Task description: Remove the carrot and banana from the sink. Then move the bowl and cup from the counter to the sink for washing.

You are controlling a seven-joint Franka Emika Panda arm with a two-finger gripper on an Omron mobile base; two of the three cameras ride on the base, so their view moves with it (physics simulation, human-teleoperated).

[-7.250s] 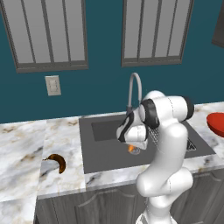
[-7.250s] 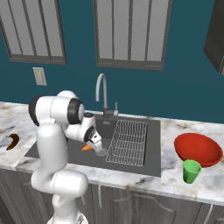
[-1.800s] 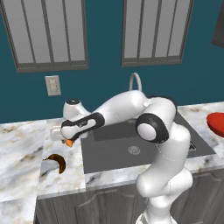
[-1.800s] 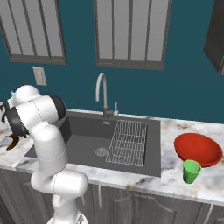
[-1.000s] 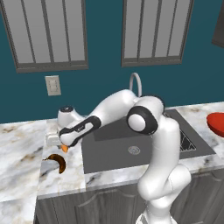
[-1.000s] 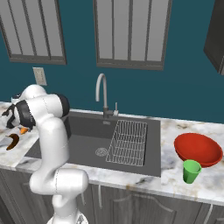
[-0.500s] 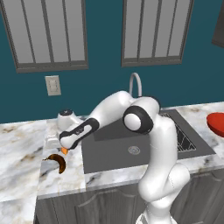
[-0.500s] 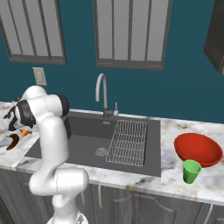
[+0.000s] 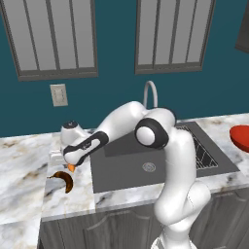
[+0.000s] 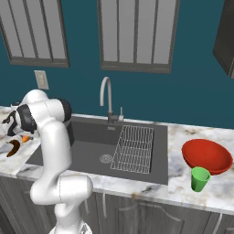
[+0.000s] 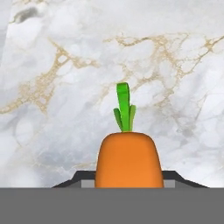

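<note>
Hand view: my gripper [image 11: 127,186] is part-open, clamped on the carrot [image 11: 127,159], low over the counter [image 11: 65,87]. Banana [image 9: 63,180] just beside, left of sink [image 9: 121,171].

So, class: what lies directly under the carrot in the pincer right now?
Under the carrot is bare marble counter, white-grey with brown veins. The carrot's own body covers the patch directly beneath it, so contact with the counter cannot be judged. The banana lies close by.

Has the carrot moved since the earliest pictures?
Yes. The carrot has gone from over the sink leftward to the counter, beside the banana.
</note>
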